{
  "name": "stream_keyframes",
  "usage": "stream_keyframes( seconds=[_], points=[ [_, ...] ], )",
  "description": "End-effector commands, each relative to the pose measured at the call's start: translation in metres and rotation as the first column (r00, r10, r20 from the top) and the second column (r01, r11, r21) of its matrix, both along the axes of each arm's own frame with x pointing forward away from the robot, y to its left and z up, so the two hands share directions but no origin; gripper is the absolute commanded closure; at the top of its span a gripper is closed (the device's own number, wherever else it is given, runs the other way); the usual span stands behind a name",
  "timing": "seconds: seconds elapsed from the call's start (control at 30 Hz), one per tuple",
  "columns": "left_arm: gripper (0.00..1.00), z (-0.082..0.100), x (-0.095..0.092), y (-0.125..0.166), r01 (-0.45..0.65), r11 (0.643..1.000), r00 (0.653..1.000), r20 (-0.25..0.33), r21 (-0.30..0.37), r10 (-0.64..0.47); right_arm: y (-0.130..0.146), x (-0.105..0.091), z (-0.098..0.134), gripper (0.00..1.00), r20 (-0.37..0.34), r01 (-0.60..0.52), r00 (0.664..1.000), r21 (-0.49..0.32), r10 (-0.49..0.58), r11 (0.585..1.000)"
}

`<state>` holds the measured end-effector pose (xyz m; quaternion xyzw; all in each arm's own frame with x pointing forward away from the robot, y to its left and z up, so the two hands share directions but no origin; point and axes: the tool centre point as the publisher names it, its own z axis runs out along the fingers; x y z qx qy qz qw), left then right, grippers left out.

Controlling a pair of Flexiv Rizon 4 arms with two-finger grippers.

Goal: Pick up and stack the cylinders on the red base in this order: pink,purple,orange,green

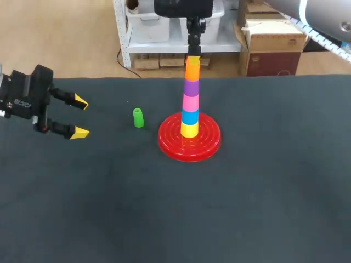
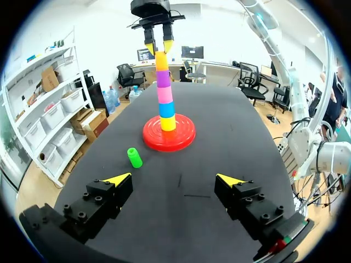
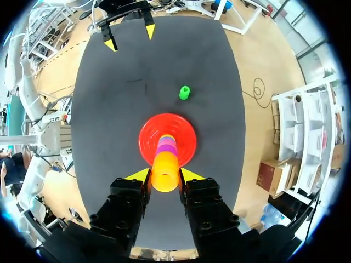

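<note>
On the red base [image 1: 170, 143] stands a tower: yellow at the bottom, then blue, a pink cylinder [image 1: 190, 102], a purple cylinder [image 1: 191, 87] and an orange cylinder [image 1: 192, 69] on top. My right gripper [image 1: 193, 53] comes straight down from above and is shut on the orange cylinder [image 3: 165, 171], one yellow tip on each side of it. The green cylinder [image 1: 138, 118] stands upright on the mat just left of the base [image 2: 184, 137]. My left gripper [image 1: 80, 116] hovers open and empty at the table's left, well away from the green cylinder [image 2: 134, 158].
The dark mat [image 1: 263, 208] covers the whole table. Only the base, the tower and the green cylinder rest on it.
</note>
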<state>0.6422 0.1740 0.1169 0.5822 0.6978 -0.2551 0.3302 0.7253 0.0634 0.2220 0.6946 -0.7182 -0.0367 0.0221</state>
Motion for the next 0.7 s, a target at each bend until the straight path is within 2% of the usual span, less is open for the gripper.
stream_keyframes(
  seconds=[0.03,0.27,0.3,0.33,0.37,0.4,0.57,0.7],
  points=[
    [0.0,-0.001,0.0,0.001,0.003,1.0,1.0,0.001,-0.003,-0.003,0.0,-0.002,-0.012,1.0,0.002,-0.001,1.0,-0.008,0.001,1.0],
    [0.0,-0.001,0.0,0.001,0.003,1.0,1.0,0.001,-0.003,-0.003,0.0,-0.006,-0.016,1.0,0.023,-0.008,1.0,-0.005,0.008,1.0],
    [0.0,-0.001,0.0,0.001,0.003,1.0,1.0,0.001,-0.003,-0.003,0.0,-0.006,-0.014,0.85,0.026,-0.009,1.0,-0.002,0.009,1.0],
    [0.0,-0.001,0.0,0.001,0.003,1.0,1.0,0.001,-0.003,-0.003,0.0,-0.006,-0.012,0.62,0.03,-0.008,1.0,0.002,0.008,1.0],
    [0.0,-0.001,0.0,0.001,0.003,1.0,1.0,0.001,-0.003,-0.003,0.0,-0.005,-0.009,0.47,0.036,-0.006,0.999,0.006,0.005,1.0],
    [0.0,-0.001,0.0,0.001,0.003,1.0,1.0,0.001,-0.003,-0.003,0.0,-0.004,-0.006,0.0,0.039,-0.004,0.999,0.009,0.004,1.0],
    [0.0,-0.001,0.0,0.001,0.003,1.0,1.0,0.001,-0.003,-0.003,0.008,0.001,0.009,0.0,0.06,-0.001,0.998,0.027,0.0,1.0],
    [0.0,-0.001,0.0,0.001,0.003,1.0,1.0,0.001,-0.003,-0.003,0.025,0.001,0.01,0.0,0.068,-0.021,0.998,0.033,0.018,0.999]
  ],
)
